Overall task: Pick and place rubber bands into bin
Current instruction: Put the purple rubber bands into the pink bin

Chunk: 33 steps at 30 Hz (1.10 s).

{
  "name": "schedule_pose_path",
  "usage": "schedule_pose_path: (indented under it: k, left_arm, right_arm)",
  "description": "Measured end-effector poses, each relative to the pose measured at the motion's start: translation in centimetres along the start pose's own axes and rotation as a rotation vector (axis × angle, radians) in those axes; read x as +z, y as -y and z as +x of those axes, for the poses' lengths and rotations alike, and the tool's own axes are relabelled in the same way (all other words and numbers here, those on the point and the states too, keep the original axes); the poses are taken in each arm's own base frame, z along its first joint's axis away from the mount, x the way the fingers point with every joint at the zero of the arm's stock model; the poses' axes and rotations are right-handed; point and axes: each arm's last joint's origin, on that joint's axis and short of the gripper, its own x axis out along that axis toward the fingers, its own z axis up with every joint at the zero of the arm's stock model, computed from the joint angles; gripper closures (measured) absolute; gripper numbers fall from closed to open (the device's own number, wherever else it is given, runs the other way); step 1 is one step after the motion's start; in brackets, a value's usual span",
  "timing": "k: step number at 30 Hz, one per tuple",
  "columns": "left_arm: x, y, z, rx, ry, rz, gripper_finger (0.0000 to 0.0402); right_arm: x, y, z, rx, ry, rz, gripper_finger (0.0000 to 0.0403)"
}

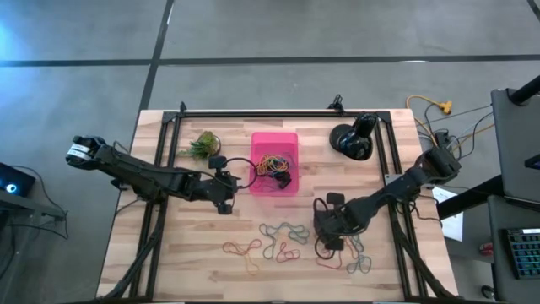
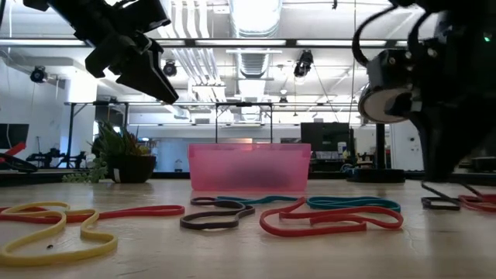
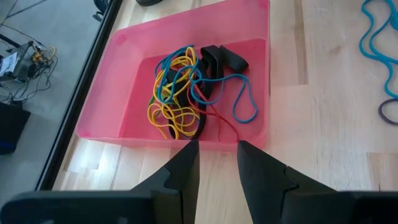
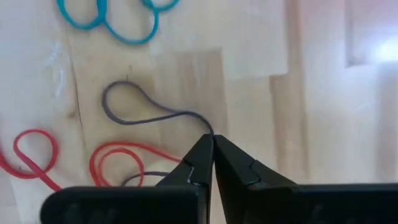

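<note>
The pink bin point(image 1: 274, 139) stands at the table's middle far side and holds a tangle of yellow, blue, red and black rubber bands point(image 3: 183, 84). More rubber bands point(image 1: 283, 239) lie loose on the wood nearer the front. My right gripper point(image 4: 213, 142) points steeply down over them and is shut on a grey-purple band point(image 4: 127, 106). My left gripper point(image 3: 217, 149) hovers open just outside the bin's left wall point(image 3: 161, 138), with nothing between its fingers. My right gripper pinches one end of the grey-purple band's loop point(image 4: 205, 124) between its two fingertips. The fingers come from above, pointing steeply down. The band's other, rounded end point(image 4: 112, 99) lies slack on the table.
A small green plant point(image 1: 201, 145) stands left of the bin and a round black object point(image 1: 353, 139) right of it. Red bands point(image 4: 118, 155) and blue bands point(image 4: 121, 22) lie close around my right gripper. Black frame rails point(image 1: 278, 114) run along the table's far edge and sides.
</note>
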Motion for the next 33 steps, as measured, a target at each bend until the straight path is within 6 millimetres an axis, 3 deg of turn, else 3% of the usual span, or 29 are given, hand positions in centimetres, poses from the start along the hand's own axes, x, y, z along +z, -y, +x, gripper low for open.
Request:
schedule_pose_path:
  k: [19,33]
  left_arm:
    - [0.0,0.0,0.0,0.000,0.000,0.001,0.0308]
    - [-0.2,0.1,0.1,0.000,-0.006,0.004,0.0308]
  right_arm:
    - [6.2,-1.0,-8.1,-0.232,0.316,-0.304,0.0394]
    - [7.9,-0.4,-10.7,-0.617,0.457,-0.418,0.0394]
